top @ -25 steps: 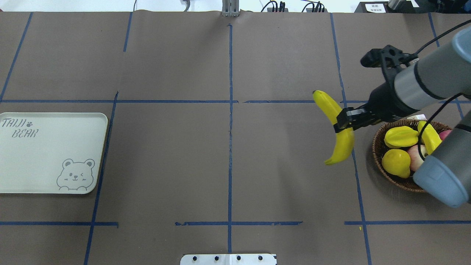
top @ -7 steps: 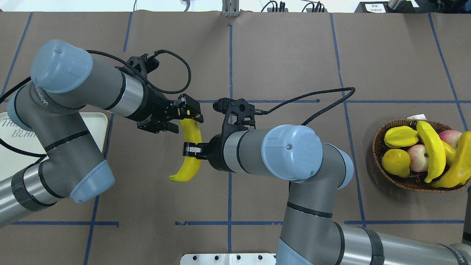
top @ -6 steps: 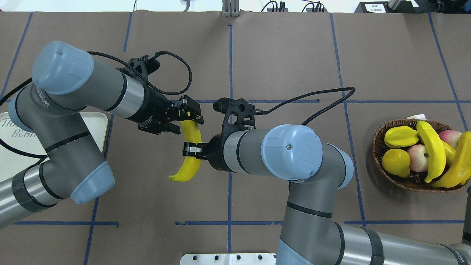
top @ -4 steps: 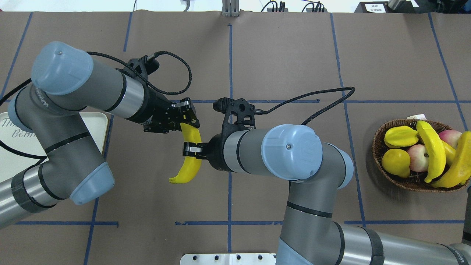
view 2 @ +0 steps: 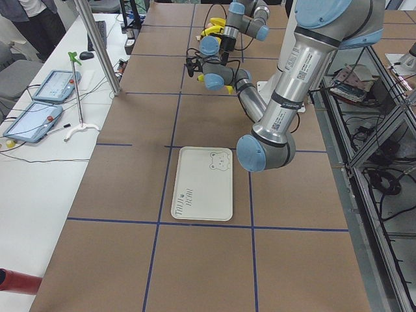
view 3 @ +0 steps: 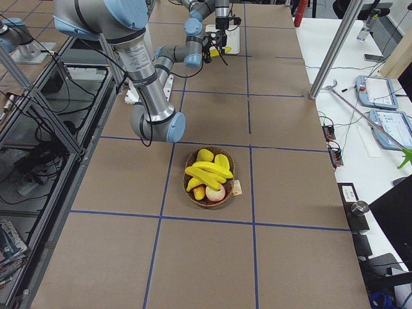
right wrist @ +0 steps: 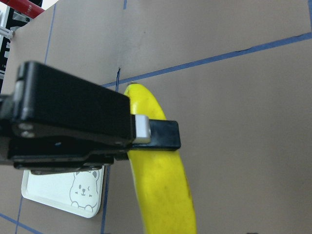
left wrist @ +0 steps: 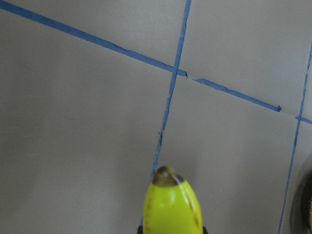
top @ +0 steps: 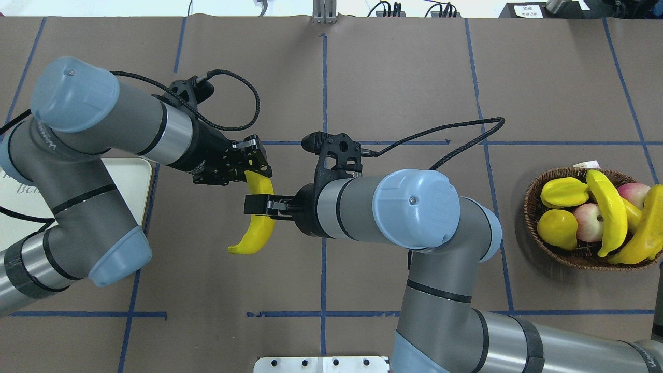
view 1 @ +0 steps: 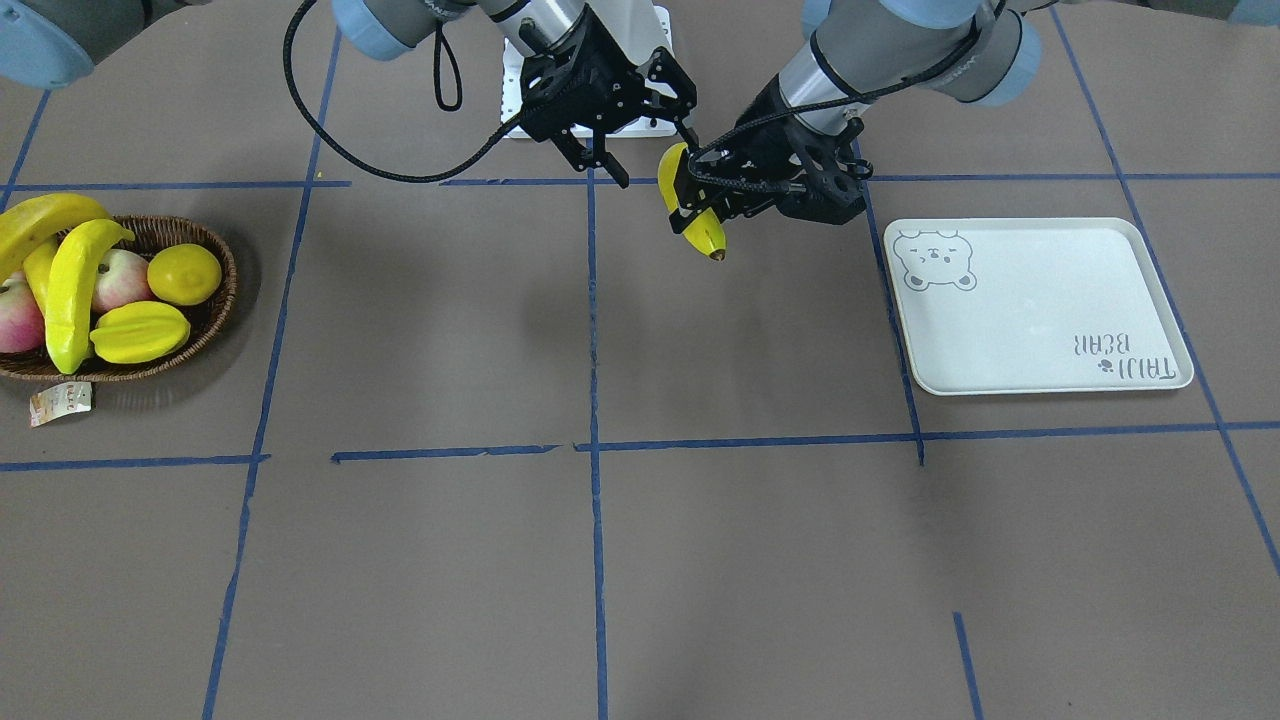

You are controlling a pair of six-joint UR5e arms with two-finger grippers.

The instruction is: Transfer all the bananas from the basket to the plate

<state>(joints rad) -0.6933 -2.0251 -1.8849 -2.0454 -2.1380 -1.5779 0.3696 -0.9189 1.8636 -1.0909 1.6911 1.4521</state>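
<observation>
Since the frame 0.6 s back, the left gripper (top: 255,165) and the long curved glossy yellow banana (top: 259,228) have shifted together toward the left edge of the brown paper-covered table (top: 414,77). The right gripper (top: 259,204) looks to have let go: claw spread, upper finger clear above the fruit.

The left claw pinches the banana at its far end, and the brown tip pokes out past the fingers in the left wrist view. The banana hangs in the air over mid-table, just left of the centre blue tape line (top: 323,93).

The flat rectangular pale grey-white plate with bear print (view 1: 1050,310) lies bare at the left edge. The shallow dark brown wicker basket (top: 529,207) near the right edge holds the other yellow bananas (top: 606,212) among other fruit.

Step in hand, as I read it: finish the handover, then carry to the plate.
- The right arm should back straight out to its own side without clipping the hanging end.
- The grip is at one end on glossy skin, so the free end may swing or pivot. Go slow and keep the squeeze.
- Lower until the banana nearly lies flat inside the plate rim, then release low.
</observation>
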